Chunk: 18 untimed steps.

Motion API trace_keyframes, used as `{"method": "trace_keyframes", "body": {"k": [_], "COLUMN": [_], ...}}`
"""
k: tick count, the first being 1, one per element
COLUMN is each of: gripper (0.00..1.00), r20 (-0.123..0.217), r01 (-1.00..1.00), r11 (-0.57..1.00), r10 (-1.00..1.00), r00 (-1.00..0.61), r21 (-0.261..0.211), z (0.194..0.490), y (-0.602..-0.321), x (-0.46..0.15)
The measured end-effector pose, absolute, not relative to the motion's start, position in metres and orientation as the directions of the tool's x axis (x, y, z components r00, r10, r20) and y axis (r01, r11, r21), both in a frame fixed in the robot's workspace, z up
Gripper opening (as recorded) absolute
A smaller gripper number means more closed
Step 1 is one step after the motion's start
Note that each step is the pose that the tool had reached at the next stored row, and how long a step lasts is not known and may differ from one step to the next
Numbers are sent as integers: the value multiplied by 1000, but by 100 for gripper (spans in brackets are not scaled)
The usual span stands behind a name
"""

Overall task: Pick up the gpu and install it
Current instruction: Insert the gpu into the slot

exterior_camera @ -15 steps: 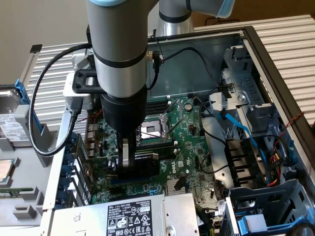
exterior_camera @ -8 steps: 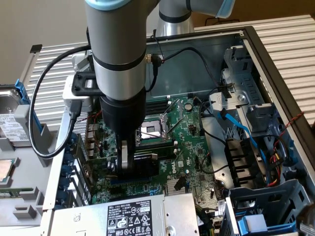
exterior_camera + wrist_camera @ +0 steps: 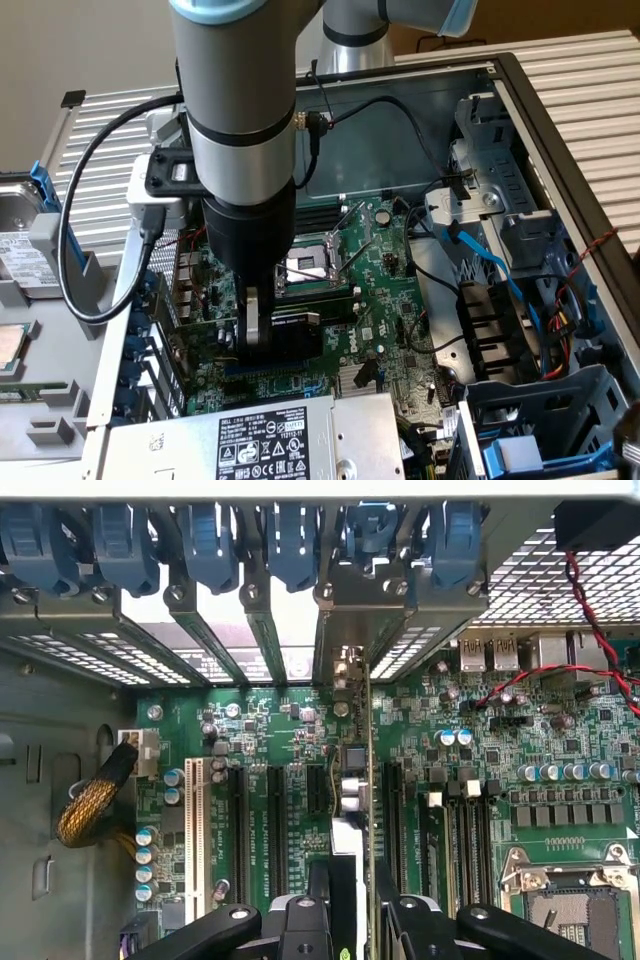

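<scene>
The gpu (image 3: 300,335) stands on edge low over the green motherboard (image 3: 390,290), its black shroud facing the exterior camera. My gripper (image 3: 258,318) comes straight down on it and is shut on its upper edge. In the wrist view the gpu (image 3: 367,780) appears edge-on as a thin green line between my black fingers (image 3: 300,925), with my gripper (image 3: 352,925) clamped around it. Its silver bracket (image 3: 345,630) reaches up against the case's rear slot openings. I cannot tell whether the card's lower edge sits in a slot.
Black expansion slots (image 3: 275,820) and a white slot (image 3: 195,820) lie beside the card. Blue retention clips (image 3: 290,540) line the rear wall. The CPU socket (image 3: 310,265), power supply (image 3: 270,440), drive cage (image 3: 500,200) and loose cables (image 3: 480,250) crowd the case.
</scene>
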<state>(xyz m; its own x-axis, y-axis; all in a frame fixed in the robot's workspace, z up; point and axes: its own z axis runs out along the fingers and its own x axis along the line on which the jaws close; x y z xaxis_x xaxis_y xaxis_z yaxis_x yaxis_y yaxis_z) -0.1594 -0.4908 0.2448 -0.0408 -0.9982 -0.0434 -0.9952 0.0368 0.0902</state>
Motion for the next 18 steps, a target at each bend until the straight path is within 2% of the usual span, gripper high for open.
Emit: {"method": "trace_keyframes", "body": {"k": [18], "gripper": [27], "r20": [-37], "r01": [-995], "r11": [37], "r10": [-998], "r00": [-41], "r21": [89], "z": [253], "y": [-491], "x": [-157]}}
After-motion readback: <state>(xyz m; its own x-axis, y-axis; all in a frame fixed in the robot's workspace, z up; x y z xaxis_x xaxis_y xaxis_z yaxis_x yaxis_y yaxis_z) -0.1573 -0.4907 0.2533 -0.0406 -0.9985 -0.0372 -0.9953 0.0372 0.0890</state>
